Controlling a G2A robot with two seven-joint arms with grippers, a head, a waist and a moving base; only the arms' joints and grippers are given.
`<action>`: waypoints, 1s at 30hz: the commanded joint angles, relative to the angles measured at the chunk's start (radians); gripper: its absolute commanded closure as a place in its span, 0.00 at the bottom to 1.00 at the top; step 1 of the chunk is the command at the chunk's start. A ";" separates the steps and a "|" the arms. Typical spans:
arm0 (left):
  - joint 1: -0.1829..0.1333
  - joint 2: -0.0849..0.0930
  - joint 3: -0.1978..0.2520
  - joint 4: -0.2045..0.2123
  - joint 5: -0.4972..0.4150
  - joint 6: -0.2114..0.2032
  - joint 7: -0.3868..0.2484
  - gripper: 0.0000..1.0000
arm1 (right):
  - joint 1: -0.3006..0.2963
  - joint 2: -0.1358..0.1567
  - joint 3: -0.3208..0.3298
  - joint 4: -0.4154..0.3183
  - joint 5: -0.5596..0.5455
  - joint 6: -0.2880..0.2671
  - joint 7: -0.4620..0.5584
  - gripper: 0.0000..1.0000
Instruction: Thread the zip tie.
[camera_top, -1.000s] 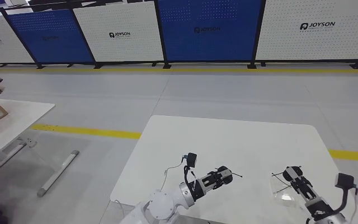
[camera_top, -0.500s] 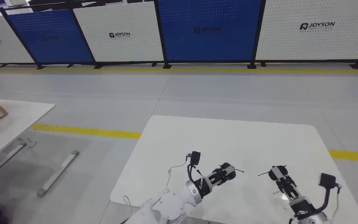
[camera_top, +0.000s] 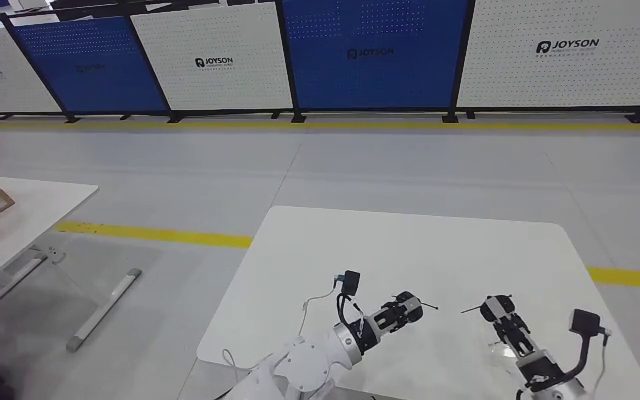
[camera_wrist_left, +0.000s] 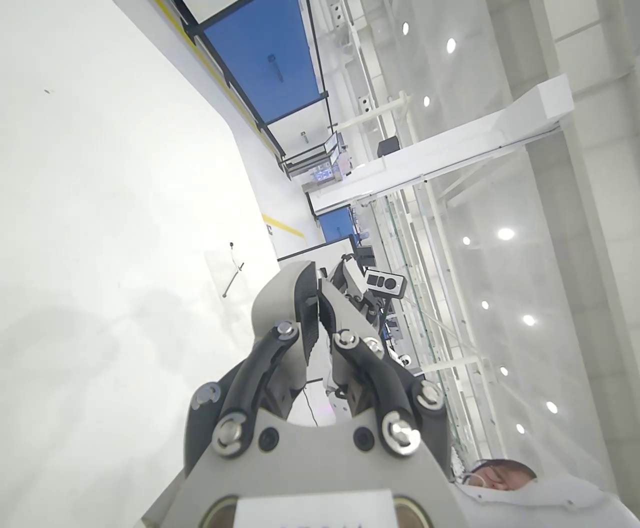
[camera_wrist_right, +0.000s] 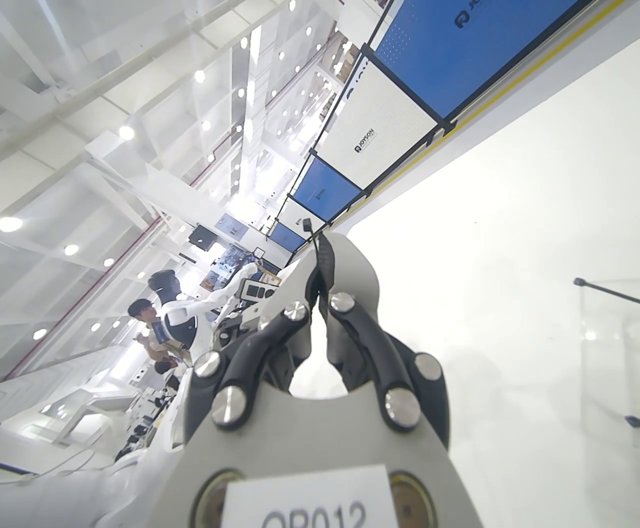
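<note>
While its band is sticking out of the grip, the zip tie (camera_wrist_right: 307, 224) is being clamped by the closed right gripper (camera_wrist_right: 321, 247) over the table (camera_top: 420, 250). In the top view, a thin black strip (camera_top: 427, 304), probably another tie, is being pinched by the closed left gripper (camera_wrist_left: 318, 290).

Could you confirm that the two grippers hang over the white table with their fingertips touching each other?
Not quite: they are apart, not touching. The top view shows the left gripper and the right gripper over the white table, pointing towards each other with a strip of bare tabletop between their fingertips.
</note>
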 joint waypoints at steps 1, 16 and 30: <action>0.000 0.000 0.000 0.000 0.000 0.000 0.000 1.00 | 0.006 -0.005 -0.017 -0.002 -0.026 0.007 -0.035 1.00; 0.000 0.000 0.000 0.000 0.000 0.000 0.000 1.00 | 0.021 -0.018 -0.074 -0.001 -0.083 0.041 -0.097 1.00; 0.000 0.000 0.000 0.000 0.000 0.000 0.000 1.00 | 0.102 -0.036 -0.140 0.030 -0.122 0.093 -0.067 1.00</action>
